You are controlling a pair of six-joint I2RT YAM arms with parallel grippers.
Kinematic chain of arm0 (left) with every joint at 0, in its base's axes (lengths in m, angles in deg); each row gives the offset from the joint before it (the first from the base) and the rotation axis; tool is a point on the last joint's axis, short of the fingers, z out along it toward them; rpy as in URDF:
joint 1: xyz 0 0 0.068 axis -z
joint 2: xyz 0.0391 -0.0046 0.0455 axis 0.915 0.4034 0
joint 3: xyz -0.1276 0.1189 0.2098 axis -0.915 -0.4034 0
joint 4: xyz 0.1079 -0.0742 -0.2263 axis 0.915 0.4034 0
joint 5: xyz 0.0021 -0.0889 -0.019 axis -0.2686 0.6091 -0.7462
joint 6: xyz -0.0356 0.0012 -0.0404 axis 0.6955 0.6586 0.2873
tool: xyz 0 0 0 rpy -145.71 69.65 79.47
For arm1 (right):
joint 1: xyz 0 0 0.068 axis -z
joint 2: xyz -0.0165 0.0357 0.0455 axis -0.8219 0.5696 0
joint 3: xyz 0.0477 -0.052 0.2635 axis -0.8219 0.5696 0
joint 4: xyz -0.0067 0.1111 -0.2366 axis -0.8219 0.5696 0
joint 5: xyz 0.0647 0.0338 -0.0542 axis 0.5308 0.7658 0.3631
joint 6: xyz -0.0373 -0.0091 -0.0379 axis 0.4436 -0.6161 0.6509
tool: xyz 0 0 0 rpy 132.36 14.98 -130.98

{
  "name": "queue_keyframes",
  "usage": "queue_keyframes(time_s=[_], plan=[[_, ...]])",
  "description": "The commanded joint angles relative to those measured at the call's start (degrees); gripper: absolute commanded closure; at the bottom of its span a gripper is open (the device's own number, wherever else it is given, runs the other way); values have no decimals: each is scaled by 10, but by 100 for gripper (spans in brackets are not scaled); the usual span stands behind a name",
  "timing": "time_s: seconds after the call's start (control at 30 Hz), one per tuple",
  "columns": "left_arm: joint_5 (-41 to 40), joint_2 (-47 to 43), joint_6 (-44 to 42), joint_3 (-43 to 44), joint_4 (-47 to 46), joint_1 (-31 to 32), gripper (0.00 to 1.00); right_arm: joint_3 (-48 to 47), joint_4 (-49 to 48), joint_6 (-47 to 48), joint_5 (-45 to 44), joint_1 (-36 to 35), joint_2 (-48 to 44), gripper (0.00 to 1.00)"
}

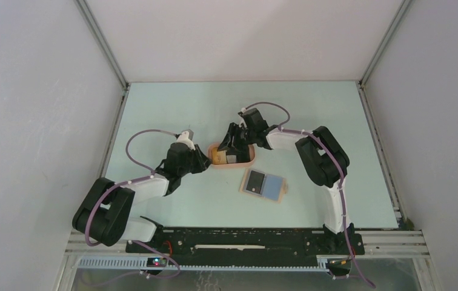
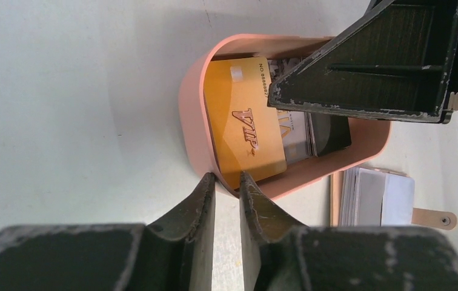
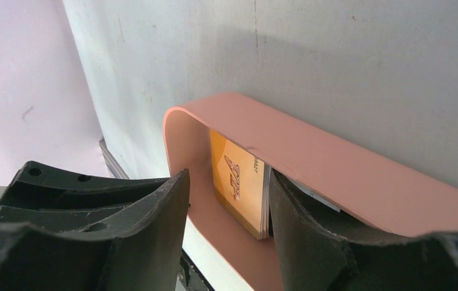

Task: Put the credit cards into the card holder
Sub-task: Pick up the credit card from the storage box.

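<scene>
Pale green tabletop, salmon-pink tray (image 2: 190, 103) mid-table. Left gripper (image 2: 225, 177) sits narrowed astride its left wall; clamped or not, I can't tell. Right gripper (image 3: 226, 182) gapes around the yellow VIP card (image 2: 245, 127). Closing risks pinching the whole stack. Card holder (image 2: 423, 216) lies open, near-right.

Noted right gripper (image 3: 226, 236) lowered into pink tray (image 3: 360, 182), jaws apart. Orange card (image 3: 237, 182) seen on edge inside tray, fronting a thin stack (image 3: 266, 206) of cards. Stack lodged between the fingers (image 3: 154, 230): clear gap on orange face, contact or near-contact on far side. Pale table (image 3: 335, 60) behind.
</scene>
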Motion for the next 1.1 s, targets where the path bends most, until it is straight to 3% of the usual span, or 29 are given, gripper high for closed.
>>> queue_keyframes(time_s=[0.0,0.43,0.57,1.07], plan=[[31,4,5,20,-25,4,78,-6,-63,-41,72,-6,9,43],[22,13,7,31,-10,4,78,16,-85,-32,100,1,-19,46],[22,13,7,30,-8,4,78,18,-106,-44,120,1,-14,51],[21,15,5,35,-2,4,78,13,-90,-21,126,-9,11,49]])
